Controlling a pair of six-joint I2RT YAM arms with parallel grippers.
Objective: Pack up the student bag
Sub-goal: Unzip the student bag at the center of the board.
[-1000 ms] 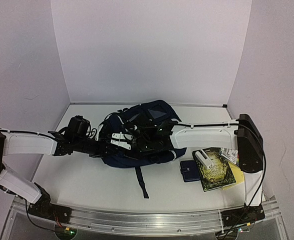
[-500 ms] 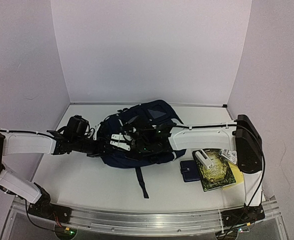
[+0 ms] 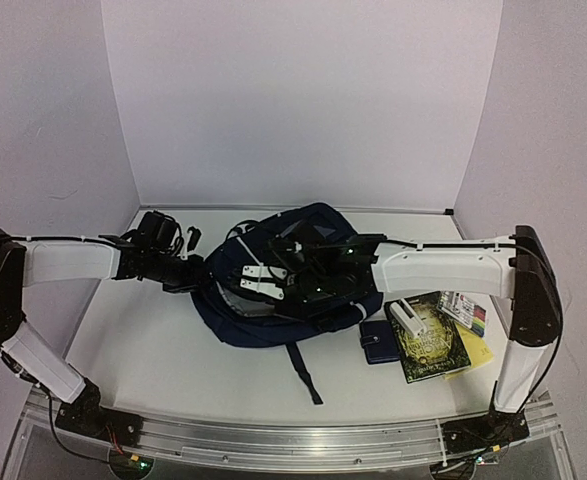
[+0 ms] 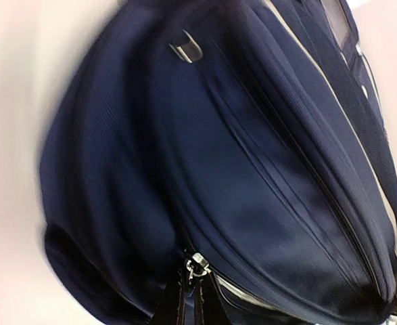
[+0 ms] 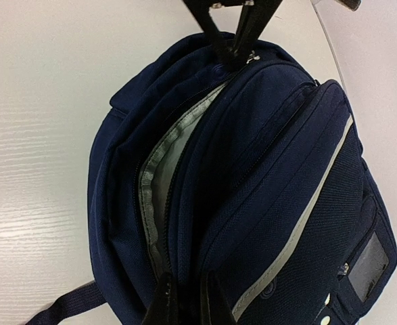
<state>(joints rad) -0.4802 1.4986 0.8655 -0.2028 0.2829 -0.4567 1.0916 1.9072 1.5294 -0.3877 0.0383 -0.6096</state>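
Top external view shows the student bag [image 3: 258, 325] on the table [image 3: 163, 350], stretched between both arms. The left gripper [image 4: 188, 291] is closed tight on the bag's fabric beside a zipper pull [image 4: 197, 261]. The right gripper [image 5: 184, 294] pinches the rim of the open zipper at the opposite end. The opening shows grey lining, but what is inside cannot be told. To the right lie a wallet [image 3: 378, 342] and a book [image 3: 435, 348].
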